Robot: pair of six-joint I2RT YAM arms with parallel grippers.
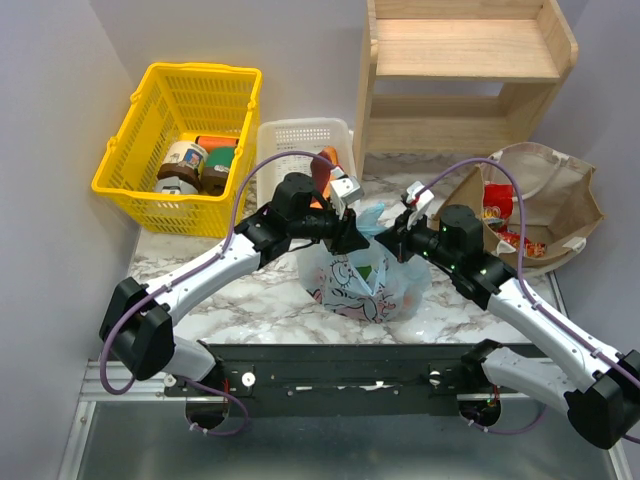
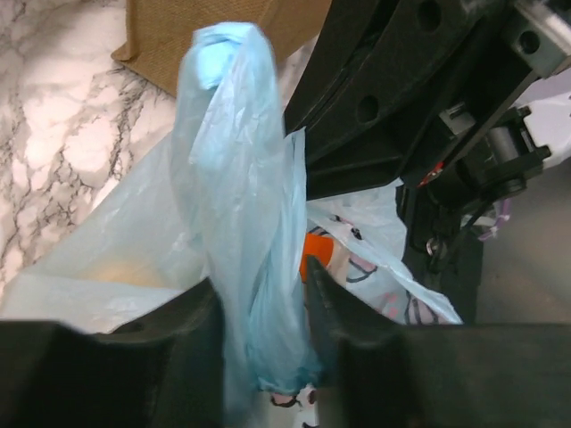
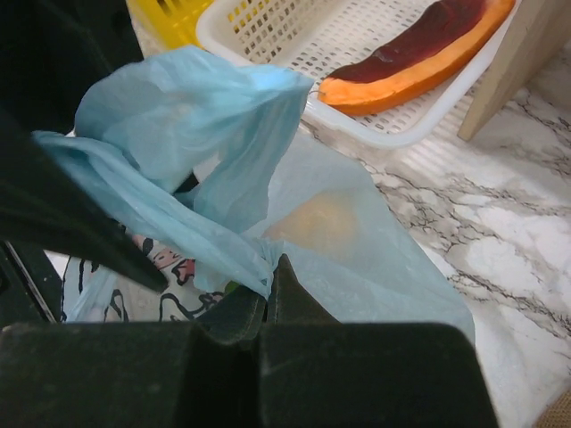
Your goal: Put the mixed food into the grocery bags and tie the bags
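bag: thin light-blue translucent plastic bag (image 1: 362,282) sat filled on white marble table (image 1: 260,305) | left gripper (image 2: 263,308) was closing on its twisted handle (image 2: 236,178) | right gripper (image 3: 268,287) pinched the other handle (image 3: 178,223) | risk: hard pull might tear film, or a handle slip out

I see jars (image 1: 182,165) in the yellow basket (image 1: 135,150), a purple-orange wedge (image 3: 419,49) in the white tray (image 1: 300,135), and a wooden shelf (image 1: 465,50) behind.
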